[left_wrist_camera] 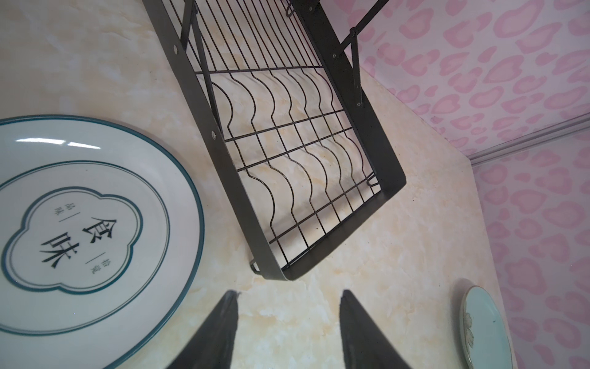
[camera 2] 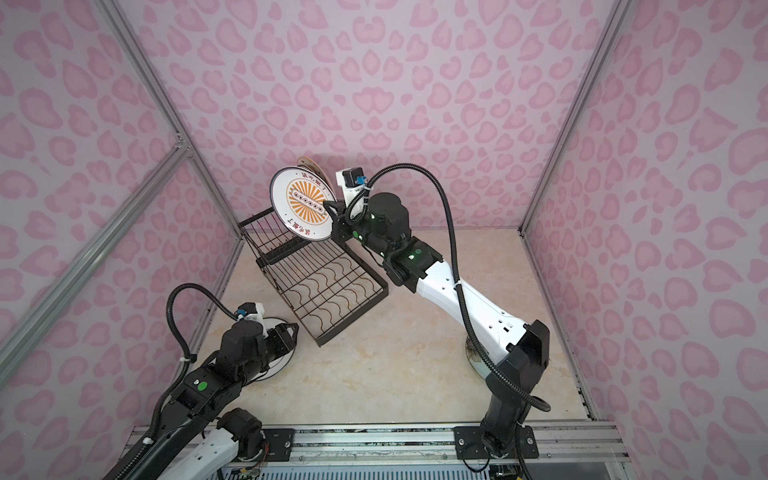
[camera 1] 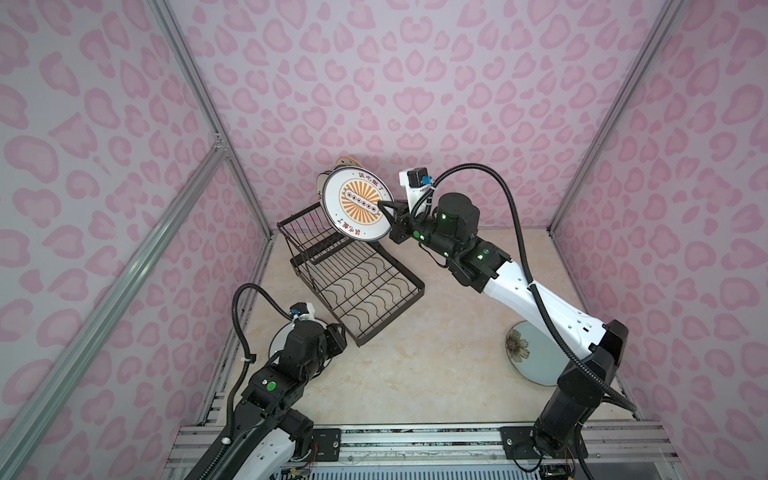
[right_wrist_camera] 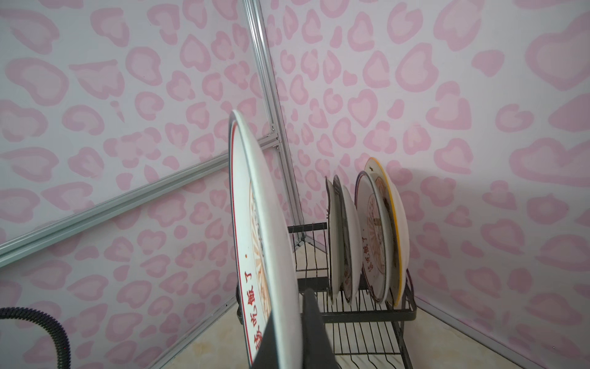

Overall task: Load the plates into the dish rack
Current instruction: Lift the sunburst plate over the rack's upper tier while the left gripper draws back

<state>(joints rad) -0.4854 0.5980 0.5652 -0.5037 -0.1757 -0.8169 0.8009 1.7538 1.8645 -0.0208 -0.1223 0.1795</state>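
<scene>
My right gripper [camera 1: 384,208] [right_wrist_camera: 289,319] is shut on the rim of a white plate with an orange sunburst [camera 1: 358,204] [camera 2: 302,202] [right_wrist_camera: 265,242]. It holds the plate on edge, in the air above the raised end of the black wire dish rack [camera 1: 391,318] [camera 2: 354,319] [right_wrist_camera: 367,314]. Several plates [right_wrist_camera: 367,236] stand upright in the rack's raised basket, beyond the held one. My left gripper [left_wrist_camera: 289,294] [camera 1: 340,332] hovers open over bare table near the rack's low corner, beside a teal-rimmed white plate [left_wrist_camera: 95,223] lying flat.
A pale blue-green plate with a flower [camera 1: 528,353] [left_wrist_camera: 485,329] lies flat on the table, partly under my right arm. The rack's flat tray with wavy wires [left_wrist_camera: 380,137] holds nothing. Pink patterned walls close in on three sides.
</scene>
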